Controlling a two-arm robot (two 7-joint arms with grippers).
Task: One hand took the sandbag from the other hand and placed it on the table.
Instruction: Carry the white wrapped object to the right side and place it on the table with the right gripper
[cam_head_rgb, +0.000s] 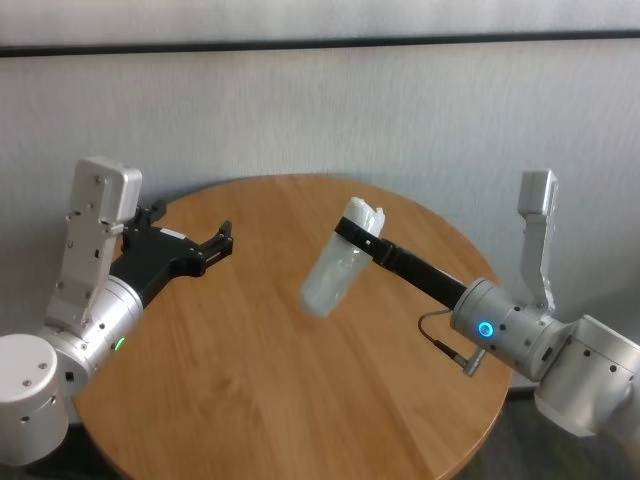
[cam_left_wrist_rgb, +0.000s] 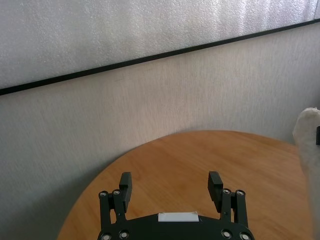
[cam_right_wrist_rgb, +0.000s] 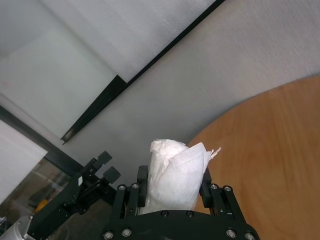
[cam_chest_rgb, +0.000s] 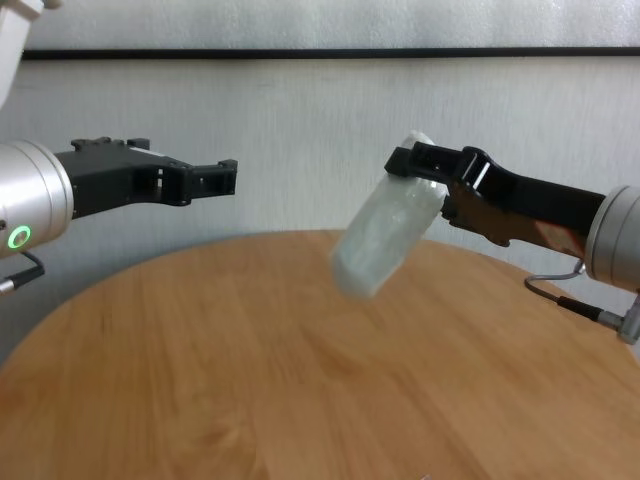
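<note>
Above our round wooden table (cam_head_rgb: 250, 390), set against a pale grey wall (cam_head_rgb: 320, 110) with a dark rail (cam_head_rgb: 320, 42), our right gripper (cam_head_rgb: 352, 232) has its jaws clamped on the sandbag (cam_head_rgb: 338, 270), held tilted in mid-air. Our left gripper (cam_head_rgb: 222, 240) hangs nearby, spread wide and empty. We judge the handover done, the placing still to come.

Head, chest, wrist views over table (cam_head_rgb: 260, 400)
</note>
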